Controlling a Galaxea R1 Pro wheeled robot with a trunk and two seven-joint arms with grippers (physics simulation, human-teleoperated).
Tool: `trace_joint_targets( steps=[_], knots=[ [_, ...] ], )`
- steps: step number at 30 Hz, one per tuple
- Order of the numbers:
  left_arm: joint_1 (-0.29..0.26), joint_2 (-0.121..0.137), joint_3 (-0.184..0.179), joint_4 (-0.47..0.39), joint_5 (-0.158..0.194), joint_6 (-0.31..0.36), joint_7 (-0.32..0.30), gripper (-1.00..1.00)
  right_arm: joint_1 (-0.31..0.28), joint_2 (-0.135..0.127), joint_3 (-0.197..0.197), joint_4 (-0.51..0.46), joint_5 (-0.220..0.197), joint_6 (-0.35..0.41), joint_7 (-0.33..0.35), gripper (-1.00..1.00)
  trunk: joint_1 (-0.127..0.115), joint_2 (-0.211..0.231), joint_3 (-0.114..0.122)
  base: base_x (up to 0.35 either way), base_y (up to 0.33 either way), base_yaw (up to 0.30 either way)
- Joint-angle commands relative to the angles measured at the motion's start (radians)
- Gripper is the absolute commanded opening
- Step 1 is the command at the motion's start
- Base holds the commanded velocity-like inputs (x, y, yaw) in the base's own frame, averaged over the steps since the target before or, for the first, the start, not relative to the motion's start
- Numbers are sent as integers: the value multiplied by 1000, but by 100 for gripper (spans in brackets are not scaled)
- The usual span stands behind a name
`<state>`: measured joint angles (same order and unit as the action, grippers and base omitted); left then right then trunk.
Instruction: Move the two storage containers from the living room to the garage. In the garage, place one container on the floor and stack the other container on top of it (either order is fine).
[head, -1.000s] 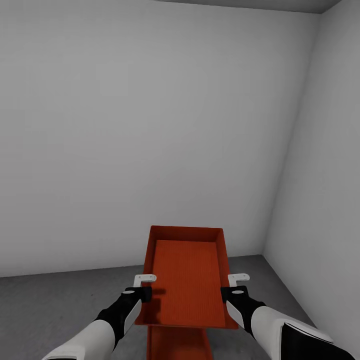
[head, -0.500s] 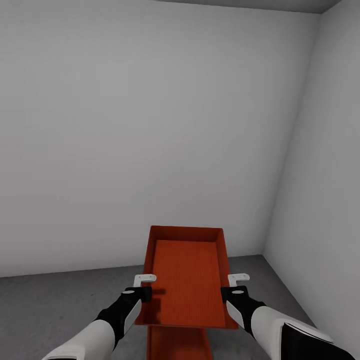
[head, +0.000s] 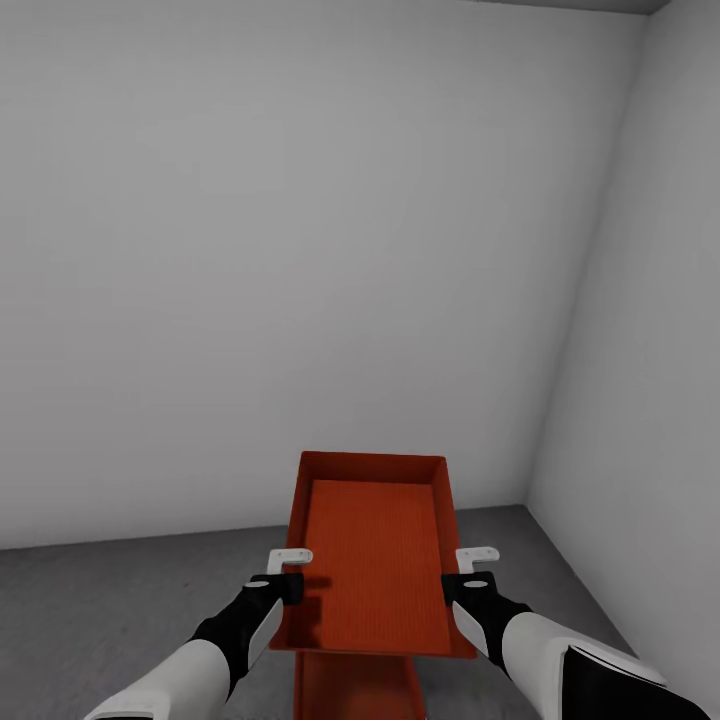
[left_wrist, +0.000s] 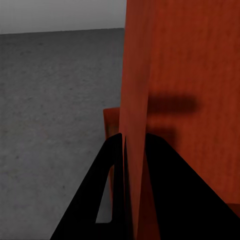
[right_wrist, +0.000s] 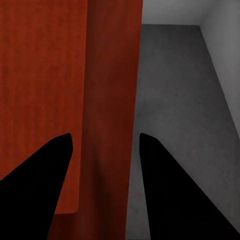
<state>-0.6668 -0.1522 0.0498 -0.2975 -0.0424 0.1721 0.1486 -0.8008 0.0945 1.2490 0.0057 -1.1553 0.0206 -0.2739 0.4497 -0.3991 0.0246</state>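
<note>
One orange-red storage container (head: 375, 560) hangs level in the air in front of me, held by its two long walls. My left gripper (head: 290, 570) is shut on its left wall, and the left wrist view shows the black fingers (left_wrist: 107, 170) pinching that wall (left_wrist: 185, 75). My right gripper (head: 470, 568) grips the right wall, its fingers (right_wrist: 160, 170) straddling the wall (right_wrist: 107, 75). The second storage container (head: 355, 690) sits right below on the garage's dark grey concrete floor (head: 120, 600), mostly hidden by the held one.
A bare grey-white wall (head: 300, 250) stands close ahead and a side wall (head: 650, 350) closes in on the right, meeting in a corner. Open concrete floor (left_wrist: 50, 90) stretches to the left of the containers.
The whole picture has shifted very slightly, so the camera moved. The arms, the held container and the one below keep their places.
</note>
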Motion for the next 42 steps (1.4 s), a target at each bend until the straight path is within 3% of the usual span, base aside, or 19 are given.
trace_joint_targets(
  steps=[1, 42],
  knots=[
    [0, 3, 16, -9, -7, 6, 0, -100, 0, -1, 13, 11, -10, 4, -4, -100, 0, -1, -2, 0, 0, 0],
    [0, 4, 13, -7, -7, 4, 6, -100, 0, -1, 13, 11, -9, -11, -2, -100, 0, -1, -67, 0, 0, 0]
  ],
)
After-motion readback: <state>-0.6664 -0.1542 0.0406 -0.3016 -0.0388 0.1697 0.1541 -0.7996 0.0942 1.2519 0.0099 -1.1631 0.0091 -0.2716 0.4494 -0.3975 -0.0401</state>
